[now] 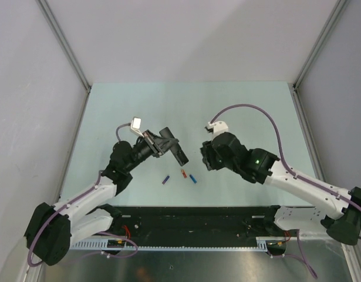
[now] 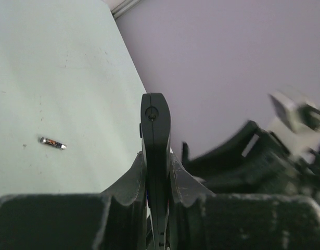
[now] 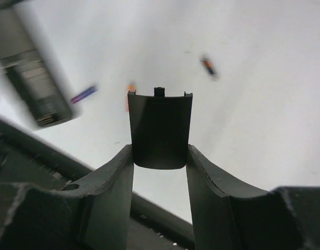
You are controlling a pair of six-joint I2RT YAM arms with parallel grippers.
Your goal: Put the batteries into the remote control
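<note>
My left gripper [image 1: 162, 144] is shut on the remote control [image 1: 175, 147], a slim black bar held above the table. In the left wrist view the remote [image 2: 155, 135] stands edge-on between the fingers [image 2: 127, 179]. My right gripper [image 1: 205, 155] is shut on a black battery cover [image 3: 160, 130], held just right of the remote. Three batteries lie on the table below: purple-blue [image 1: 166, 180], red-orange [image 1: 182, 173] and bright blue [image 1: 193, 178]. The right wrist view shows the purple one [image 3: 83, 94], the orange one [image 3: 129, 87] partly behind the cover, and a blurred dark-looking one [image 3: 208, 66].
A small dark battery [image 2: 52, 142] lies alone on the pale green table [image 1: 239, 111] in the left wrist view. The black base rail [image 1: 192, 220] runs along the near edge. Grey walls enclose the table on three sides.
</note>
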